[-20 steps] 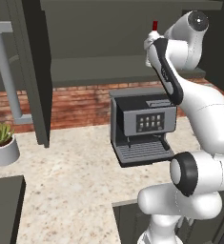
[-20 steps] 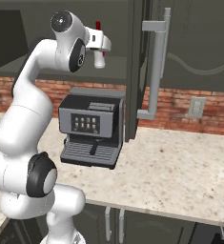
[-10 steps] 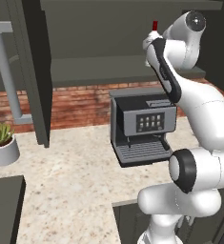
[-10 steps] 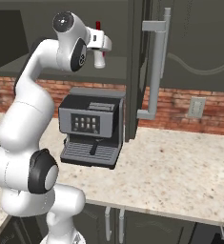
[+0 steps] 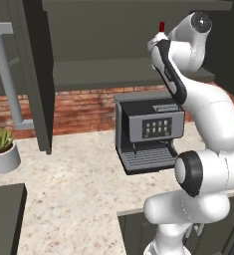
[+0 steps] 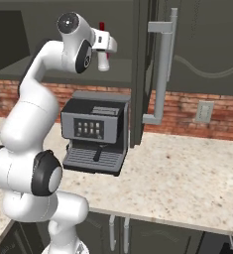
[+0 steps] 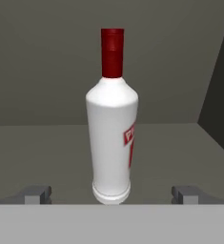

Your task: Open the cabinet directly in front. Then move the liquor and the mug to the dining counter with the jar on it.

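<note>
The liquor [image 7: 112, 138], a slim white bottle with a red cap and red label lettering, is seen upright on the cabinet [image 5: 113, 74] shelf. The tool [image 7: 112, 194] is spread wide around it, nothing gripped.

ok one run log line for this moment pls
cabinet: doors open | liquor: upright on shelf, centred between fingertips | gripper: open, not gripping | next: likely close on bottle

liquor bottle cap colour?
Red, on the white liquor bottle's cap; clearest in the hand view.
</note>
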